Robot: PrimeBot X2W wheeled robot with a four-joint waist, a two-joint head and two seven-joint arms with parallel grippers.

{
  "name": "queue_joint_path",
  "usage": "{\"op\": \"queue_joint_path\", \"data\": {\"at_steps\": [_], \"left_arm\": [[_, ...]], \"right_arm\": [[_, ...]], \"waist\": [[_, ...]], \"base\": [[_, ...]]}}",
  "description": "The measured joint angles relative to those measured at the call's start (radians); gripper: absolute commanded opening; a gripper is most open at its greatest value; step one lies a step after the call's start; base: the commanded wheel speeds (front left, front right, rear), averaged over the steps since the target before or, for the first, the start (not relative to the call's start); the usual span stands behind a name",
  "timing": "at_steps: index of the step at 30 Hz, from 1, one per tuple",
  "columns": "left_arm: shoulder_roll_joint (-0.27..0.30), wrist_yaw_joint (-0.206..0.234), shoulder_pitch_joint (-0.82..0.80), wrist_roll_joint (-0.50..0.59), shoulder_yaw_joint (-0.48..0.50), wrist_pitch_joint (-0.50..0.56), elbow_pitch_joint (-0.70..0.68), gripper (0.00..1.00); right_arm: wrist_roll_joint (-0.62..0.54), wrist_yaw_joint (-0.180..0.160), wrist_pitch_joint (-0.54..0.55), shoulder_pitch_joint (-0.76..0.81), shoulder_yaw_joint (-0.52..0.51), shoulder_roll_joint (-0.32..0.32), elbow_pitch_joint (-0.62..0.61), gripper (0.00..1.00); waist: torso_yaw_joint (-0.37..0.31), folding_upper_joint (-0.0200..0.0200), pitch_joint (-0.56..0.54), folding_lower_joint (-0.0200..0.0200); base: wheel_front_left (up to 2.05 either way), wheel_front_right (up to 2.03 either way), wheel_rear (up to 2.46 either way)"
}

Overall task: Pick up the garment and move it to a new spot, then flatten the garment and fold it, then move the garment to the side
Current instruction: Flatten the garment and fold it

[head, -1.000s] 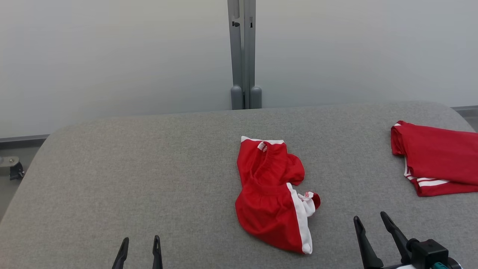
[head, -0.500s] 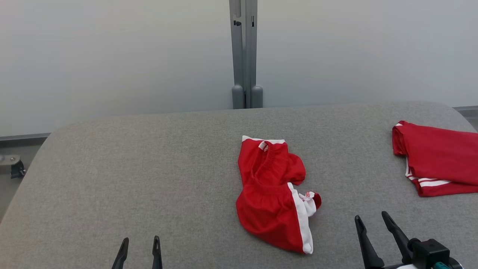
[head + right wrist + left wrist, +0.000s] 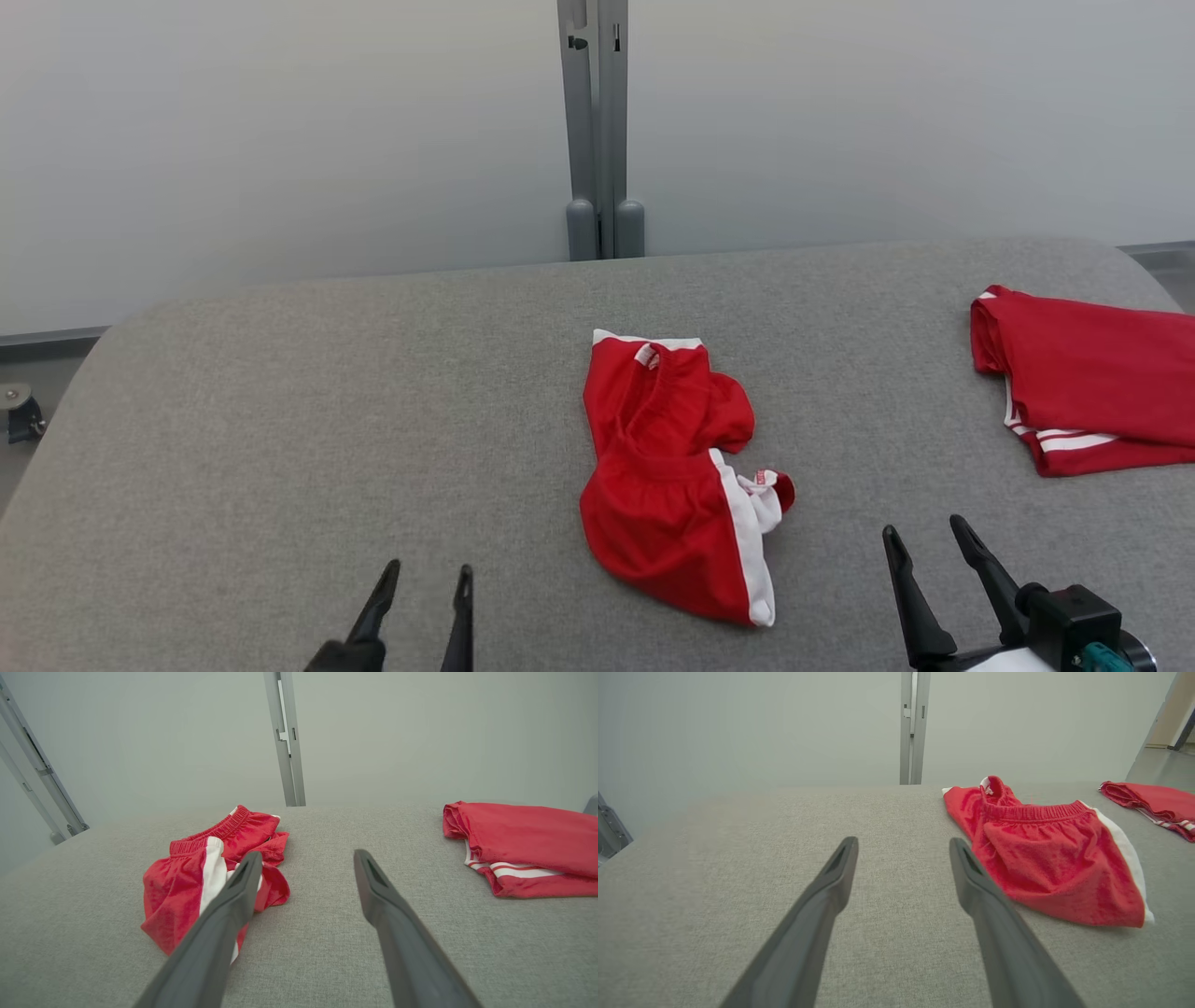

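garment (image 3: pixel 672 476): crumpled red-and-white shorts, middle of worktop (image 3: pixel 280 420), untouched | left claw (image 3: pixel 428 567): spread, empty, at its 7 o'clock | right claw (image 3: pixel 922 527): spread, empty, at its 4 o'clock, likely flanking for the pick-up | folded red garment (image 3: pixel 1083 373): 2 o'clock by the edge, seemingly parked aside

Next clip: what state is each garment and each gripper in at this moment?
red shorts: crumpled in a heap mid-table, not flattened, not held.
folded red garment: folded, lying flat on the table's right side, untouched.
left gripper: open, empty, apart from the shorts on their left.
right gripper: open, empty, apart from the shorts on their right.
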Motion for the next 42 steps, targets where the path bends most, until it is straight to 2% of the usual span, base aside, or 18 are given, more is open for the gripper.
{"op": "queue_joint_path", "data": {"at_steps": [7,10,18,21,26,31,39,40,41,42], "left_arm": [[-0.001,-0.057,-0.251,0.000,-0.193,0.148,0.040,1.00],[-0.002,-0.083,-0.360,-0.043,-0.297,0.268,0.062,1.00],[-0.003,-0.096,-0.654,-0.122,-0.496,0.603,0.128,1.00],[-0.002,-0.096,-0.712,-0.170,-0.534,0.711,0.143,1.00],[-0.003,-0.082,-0.768,-0.217,-0.563,0.809,0.163,1.00],[-0.002,-0.069,-0.769,-0.233,-0.575,0.861,0.200,1.00],[0.008,-0.051,-0.749,-0.243,-0.586,0.888,0.179,1.00],[0.012,-0.050,-0.743,-0.245,-0.589,0.894,0.172,0.87],[0.020,-0.049,-0.734,-0.250,-0.593,0.903,0.163,0.36],[0.028,-0.048,-0.726,-0.252,-0.595,0.912,0.150,0.00]], "right_arm": [[0.009,0.000,0.000,-0.033,0.015,-0.021,-0.004,1.00],[0.013,0.000,0.000,-0.052,0.027,-0.034,-0.004,1.00],[0.026,0.000,0.000,-0.110,0.039,-0.060,-0.010,1.00],[0.032,0.000,0.000,-0.123,0.038,-0.067,-0.011,1.00],[0.033,0.000,0.000,-0.143,0.037,-0.069,-0.015,1.00],[0.033,0.000,0.000,-0.147,0.040,-0.065,-0.013,1.00],[0.034,0.000,0.000,-0.153,0.037,-0.063,-0.011,1.00],[0.034,0.000,0.000,-0.153,0.037,-0.063,-0.011,1.00],[0.034,0.000,0.000,-0.153,0.035,-0.063,-0.010,1.00],[0.034,0.000,0.000,-0.152,0.034,-0.063,-0.010,1.00]], "waist": [[-0.030,0.0000,0.049,0.0000],[-0.048,0.0000,0.077,0.0000],[-0.096,0.0000,0.169,0.0000],[-0.110,0.0000,0.204,0.0001],[-0.129,0.0000,0.255,0.0001],[-0.140,0.0000,0.284,0.0001],[-0.127,0.0000,0.280,0.0001],[-0.125,0.0000,0.277,0.0001],[-0.123,0.0000,0.273,0.0001],[-0.121,0.0000,0.269,0.0001]], "base": [[0.00,0.00,0.00],[0.00,0.00,0.00],[0.00,0.00,0.00],[0.00,0.00,0.00],[0.00,0.00,0.00],[0.00,0.00,0.00],[0.00,0.00,0.00],[0.00,0.00,0.00],[0.00,0.00,0.00],[0.00,0.00,0.00]]}}
